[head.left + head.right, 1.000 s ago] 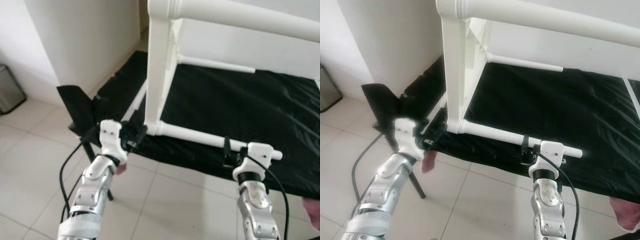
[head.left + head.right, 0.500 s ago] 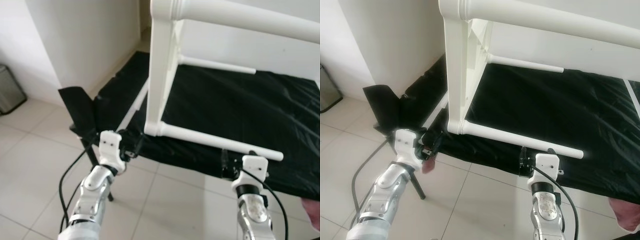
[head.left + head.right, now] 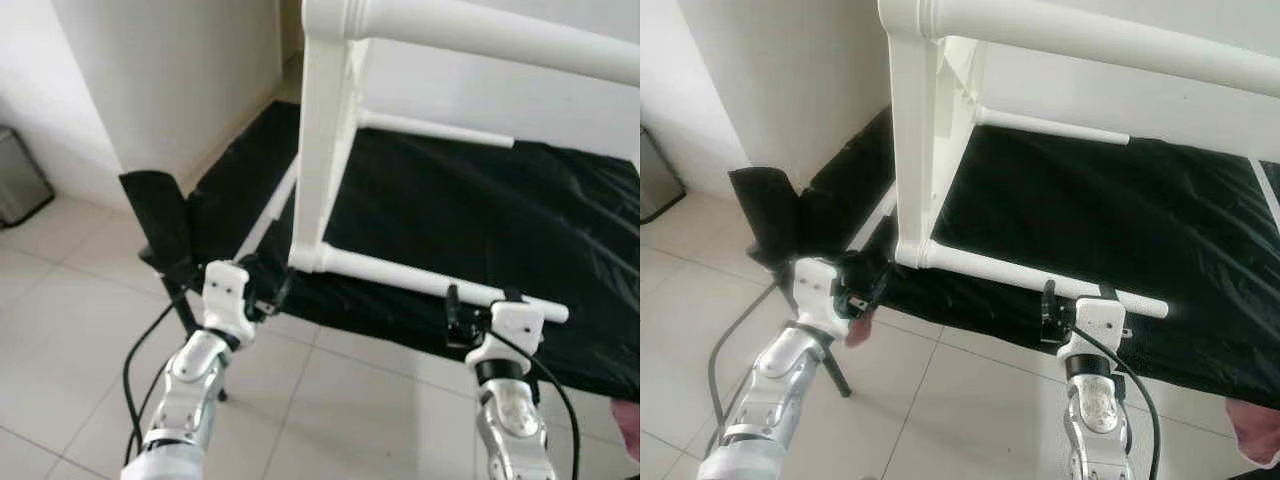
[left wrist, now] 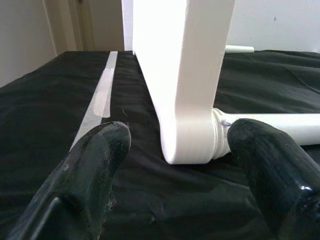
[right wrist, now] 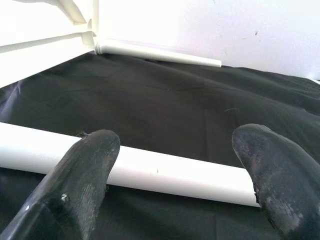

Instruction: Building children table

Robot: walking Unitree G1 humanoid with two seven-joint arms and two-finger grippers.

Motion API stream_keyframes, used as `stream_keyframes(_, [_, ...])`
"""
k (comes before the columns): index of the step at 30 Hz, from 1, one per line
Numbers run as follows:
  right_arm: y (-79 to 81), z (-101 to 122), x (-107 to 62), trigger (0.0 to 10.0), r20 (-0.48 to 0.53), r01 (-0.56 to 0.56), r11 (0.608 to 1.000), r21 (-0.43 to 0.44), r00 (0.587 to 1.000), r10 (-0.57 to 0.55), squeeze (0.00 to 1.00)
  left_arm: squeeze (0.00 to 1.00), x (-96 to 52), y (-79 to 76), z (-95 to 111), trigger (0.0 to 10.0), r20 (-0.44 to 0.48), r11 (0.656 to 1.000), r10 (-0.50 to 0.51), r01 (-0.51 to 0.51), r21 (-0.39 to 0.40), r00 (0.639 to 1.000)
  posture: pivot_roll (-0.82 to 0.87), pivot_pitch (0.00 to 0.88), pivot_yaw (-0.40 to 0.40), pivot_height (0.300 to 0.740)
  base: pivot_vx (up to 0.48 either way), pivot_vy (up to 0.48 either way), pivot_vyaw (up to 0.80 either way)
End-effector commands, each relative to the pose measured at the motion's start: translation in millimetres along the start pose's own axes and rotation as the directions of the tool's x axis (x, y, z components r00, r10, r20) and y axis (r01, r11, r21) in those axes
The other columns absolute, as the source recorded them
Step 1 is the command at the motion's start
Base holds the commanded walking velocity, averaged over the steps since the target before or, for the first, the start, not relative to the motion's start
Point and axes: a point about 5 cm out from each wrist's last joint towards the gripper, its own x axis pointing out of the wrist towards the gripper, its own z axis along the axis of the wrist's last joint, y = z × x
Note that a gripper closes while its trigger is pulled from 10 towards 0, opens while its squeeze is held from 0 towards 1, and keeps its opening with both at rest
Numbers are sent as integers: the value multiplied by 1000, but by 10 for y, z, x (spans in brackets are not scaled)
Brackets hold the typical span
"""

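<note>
Standing on its side on a black sheet spread over a work table, the white children's table frame has one broad upright leg near the sheet's front edge. A round white rail runs from the foot of that leg toward the robot's right, low over the sheet. A second thin rail sticks out farther back, near the white wall.

The left gripper sits just in front of the leg's rounded foot, fingers spread wide to either side of it and touching nothing. The right gripper is at the free end of the low rail, its fingers wide apart with the rail crossing between them; no contact can be made out.

A strip of pale tape lies on the sheet beside the leg. Beyond the sheet are light floor tiles, and a small grey bin stands by the wall on the left.
</note>
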Motion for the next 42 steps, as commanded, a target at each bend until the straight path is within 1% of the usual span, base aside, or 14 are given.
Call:
stream_keyframes(1, [-27, -26, -1, 10000, -13, 12, 1000, -10, 1000, -13, 592, 0, 1, 20, -18, 10000, -6, 999, 46, -46, 5, 999, 48, 18, -21, 740, 0, 0, 0])
stream_keyframes(3, [-17, -28, -2, 10000, -13, 11, 1000, -9, 1000, -11, 592, 0, 0, 16, -21, 10000, -3, 999, 47, -47, 7, 999, 48, 18, -21, 740, 0, 0, 0])
stream_keyframes(4, [-7, -28, -6, 10000, -13, 6, 1000, -6, 1000, -7, 204, 0, -2, -1, -21, 10000, -2, 999, 29, -29, 37, 1000, 47, 20, -27, 740, 0, 0, 0])
stream_keyframes(5, [0, -33, -8, 10000, -17, 3, 1000, 2, 1000, -3, 0, 0, -4, -6, -25, 10000, -6, 997, 19, -19, 73, 1000, 47, 20, -29, 740, 0, 0, 0])
stream_keyframes(9, [6, -32, -8, 10000, -24, -11, 999, 45, 1000, 12, 0, 0, -2, 6, -29, 10000, -17, 997, -6, 7, 83, 1000, 46, 21, -29, 740, 0, 0, 0])
stream_keyframes(12, [-28, -17, -1, 10000, -18, -5, 997, 76, 1000, 6, 0, 0, -2, 10, -23, 10000, -19, 995, -11, 12, 95, 1000, 46, 22, -26, 740, 0, 0, 0])
stream_keyframes(16, [-56, -17, 8, 10000, -18, 7, 999, 47, 1000, -6, 0, 0, -7, -25, -33, 10000, -20, 996, -25, 26, 84, 999, 45, 25, -24, 740, 0, 0, 0])
stream_keyframes(26, [-61, -5, 15, 10000, -14, 4, 998, 63, 1000, -4, 0, 0, -17, -61, -40, 10000, -21, 995, -43, 44, 84, 999, 48, 26, -28, 740, 0, 0, 0])
stream_keyframes(27, [-64, -7, 17, 10000, -14, 4, 998, 65, 1000, -3, 0, 0, -26, -67, -46, 10000, -23, 996, -50, 52, 74, 998, 48, 26, -28, 740, 0, 0, 0])
stream_keyframes(36, [-64, 3, 30, 10000, -10, 3, 998, 59, 1000, -2, 0, 0, -7, -51, -29, 10000, -18, 996, -50, 51, 77, 999, 51, 20, -33, 740, 0, 0, 0])
stream_keyframes(42, [-76, 102, 81, 10000, 36, 8, 1000, 24, 999, -8, 0, 0, 3, -50, -14, 10000, -13, 995, -57, 58, 77, 998, 51, 13, -34, 740, 0, 0, 0])
